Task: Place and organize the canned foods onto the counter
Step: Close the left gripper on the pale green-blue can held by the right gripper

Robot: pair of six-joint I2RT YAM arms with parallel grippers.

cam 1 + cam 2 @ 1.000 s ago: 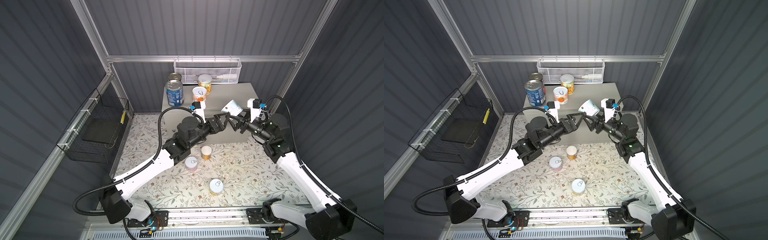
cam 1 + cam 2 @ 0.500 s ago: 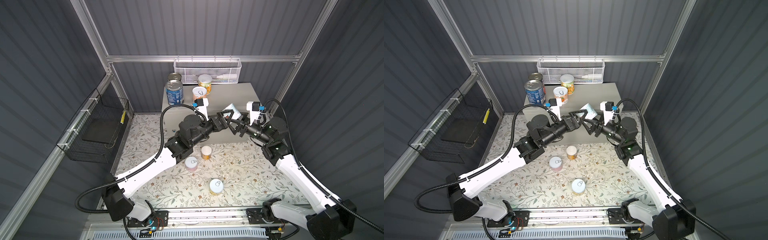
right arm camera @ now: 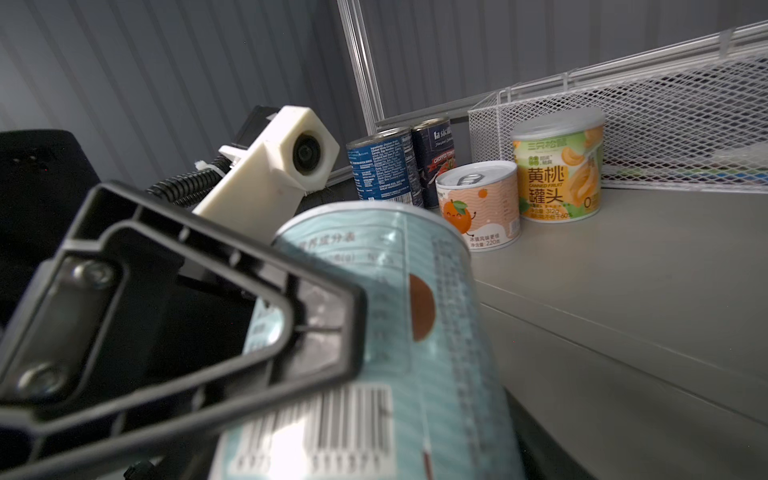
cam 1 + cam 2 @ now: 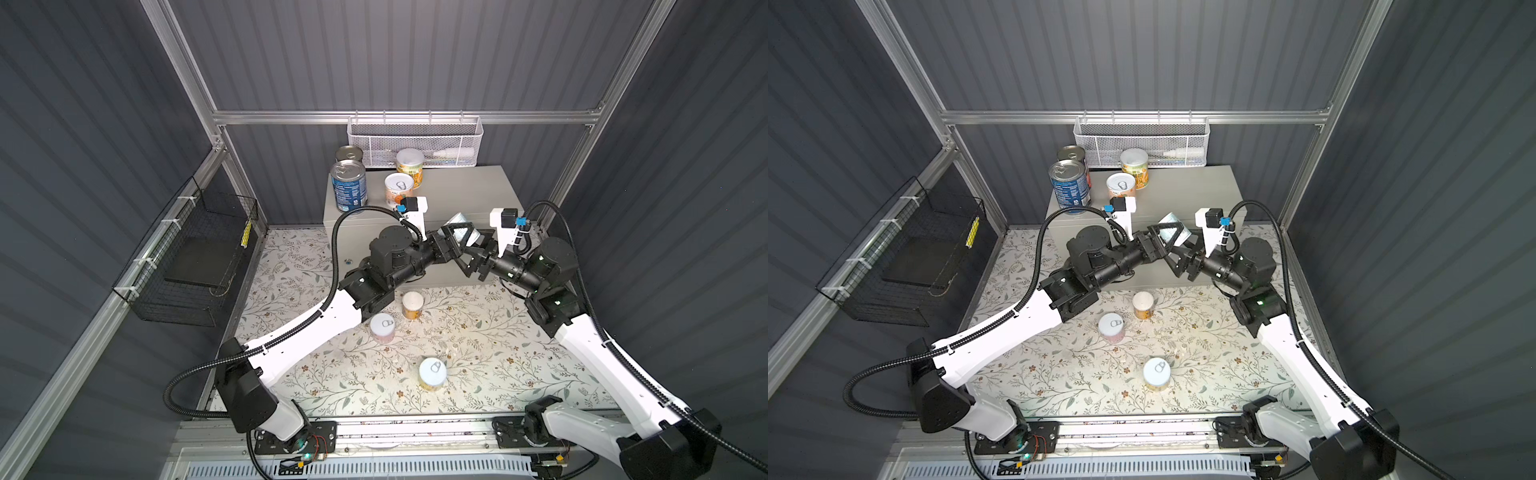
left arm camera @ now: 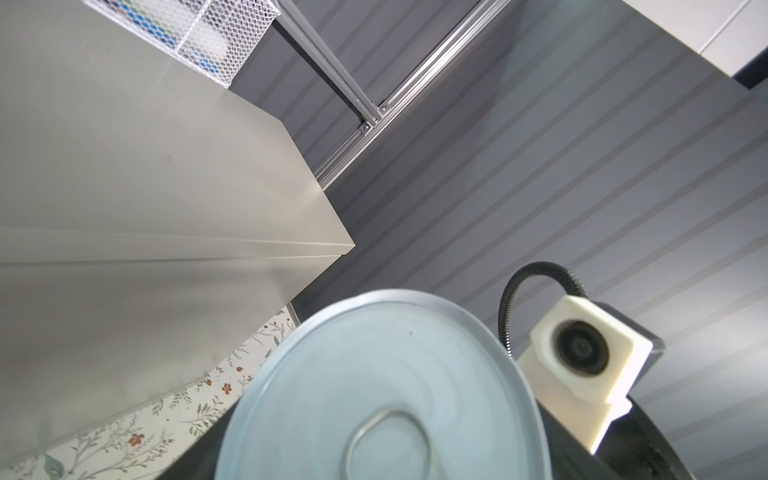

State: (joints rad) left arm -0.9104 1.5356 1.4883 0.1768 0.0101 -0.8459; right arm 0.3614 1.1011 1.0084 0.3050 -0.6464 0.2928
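Both grip teal can (image 3: 399, 316) | left hand (image 4: 458, 233) | right hand (image 4: 474, 248) | can mostly covered overhead

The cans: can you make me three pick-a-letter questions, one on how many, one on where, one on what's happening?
1. How many cans stand on the flowery mat? A one; B three; C five.
2. Where are the two dark blue cans? A on the mat; B on the counter; C in the black basket.
3. The pale blue can is: A standing on the counter; B lying on the mat; C held in the air.
Answers: 1 B, three white tops show there; 2 B, both stand on its top; 3 C, fingers grip it mid-air.
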